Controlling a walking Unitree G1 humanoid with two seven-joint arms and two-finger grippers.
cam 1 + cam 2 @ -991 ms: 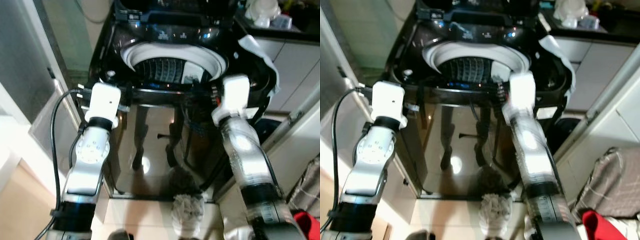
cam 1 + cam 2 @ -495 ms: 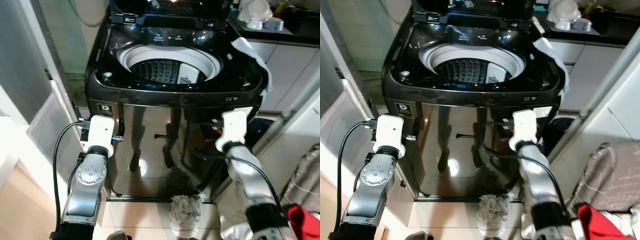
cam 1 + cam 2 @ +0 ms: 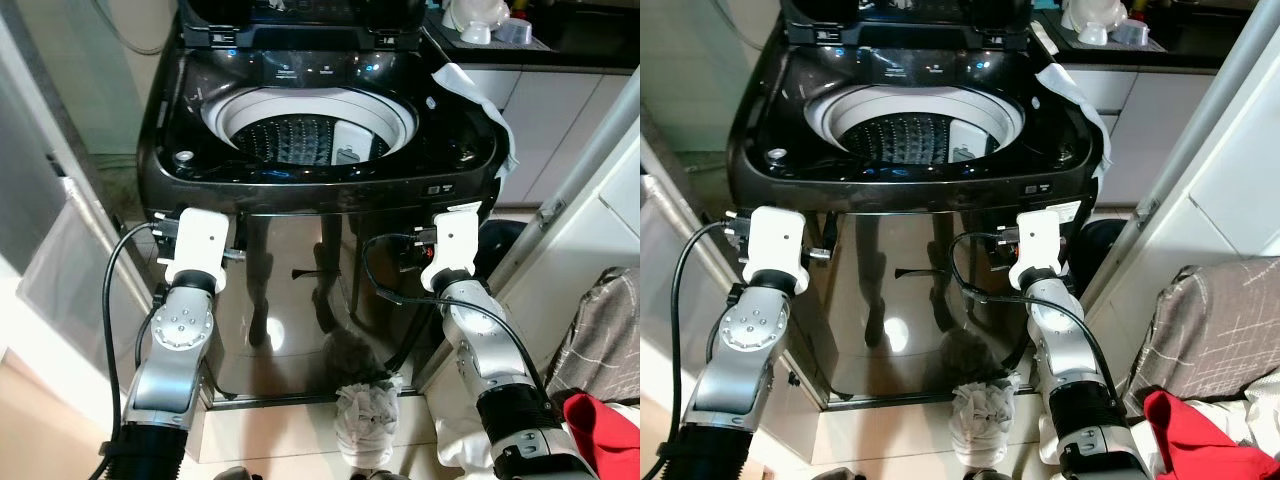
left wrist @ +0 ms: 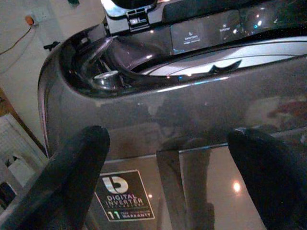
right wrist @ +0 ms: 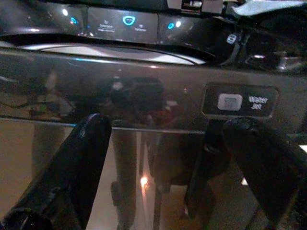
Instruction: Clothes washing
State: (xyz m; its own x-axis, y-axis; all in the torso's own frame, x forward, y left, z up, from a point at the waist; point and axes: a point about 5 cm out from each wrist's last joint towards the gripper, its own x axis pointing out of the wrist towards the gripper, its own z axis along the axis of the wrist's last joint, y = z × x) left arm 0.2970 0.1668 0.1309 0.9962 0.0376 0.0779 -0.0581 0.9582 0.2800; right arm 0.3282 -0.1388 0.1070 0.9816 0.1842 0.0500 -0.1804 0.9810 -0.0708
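A dark glossy top-loading washing machine point(image 3: 330, 250) stands before me with its lid up. Its ribbed drum point(image 3: 300, 135) sits inside a white ring. Both arms are held in front of the machine's front panel, below the rim. In the left wrist view, my left gripper point(image 4: 168, 139) is open with nothing between its fingers, facing the machine's left front corner. In the right wrist view, my right gripper point(image 5: 168, 125) is also open, facing the "Water Jet" button point(image 5: 230, 101). A crumpled pale garment point(image 3: 365, 425) lies on the floor at the machine's foot.
A white cloth point(image 3: 475, 90) hangs over the machine's right rear corner. Red clothing point(image 3: 600, 425) and a grey checked fabric point(image 3: 610, 320) lie at the lower right. White cabinets point(image 3: 560, 120) and a counter with bowls point(image 3: 470, 15) stand behind on the right. A glass panel point(image 3: 60, 270) flanks the left.
Both arms have dropped from the drum's rim to the front panel. The camera has turned a little to the right, so the machine sits further left in view.
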